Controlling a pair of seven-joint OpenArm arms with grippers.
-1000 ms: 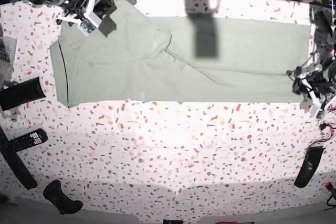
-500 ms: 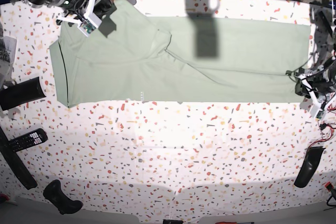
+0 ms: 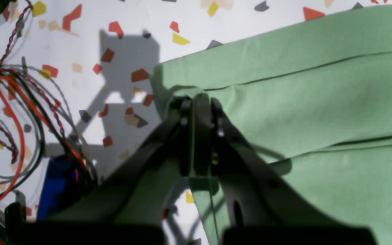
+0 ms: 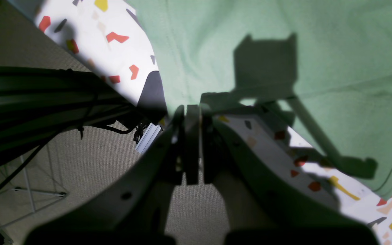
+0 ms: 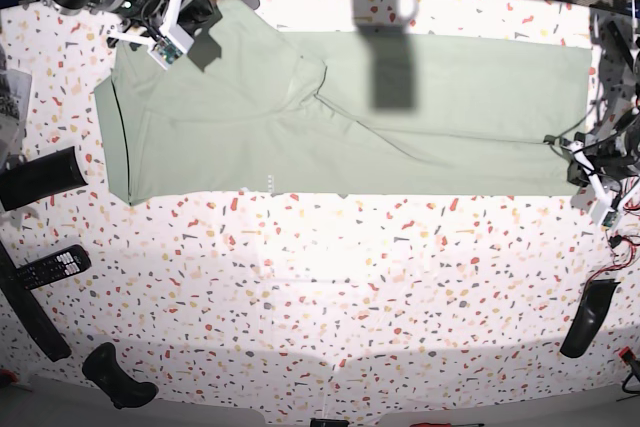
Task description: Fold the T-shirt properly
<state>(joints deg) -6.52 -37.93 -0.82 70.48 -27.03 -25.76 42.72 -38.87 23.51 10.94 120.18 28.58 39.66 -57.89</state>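
The pale sage-green T-shirt (image 5: 400,117) lies flat along the far half of the speckled table (image 5: 330,287), neckline trim at the left. My left gripper (image 5: 582,169) is at the shirt's near right corner. In the left wrist view the gripper (image 3: 197,102) is shut on a puckered bit of the shirt's (image 3: 318,102) corner, and green cloth shows between the fingers. My right gripper (image 5: 198,22) is at the shirt's far left sleeve, by the table's back edge. In the right wrist view the gripper (image 4: 191,112) is shut at the edge of the shirt (image 4: 250,27).
A remote (image 5: 52,267), a black roll (image 5: 40,177) and a black handle (image 5: 118,377) lie at the left. Another black handle (image 5: 590,317) lies at the right. Red and black wires (image 3: 9,119) sit beside the left gripper. Floor shows past the back edge (image 4: 80,170).
My left gripper has shifted slightly toward the table's front at the shirt's corner. The right arm and the shirt look unchanged.
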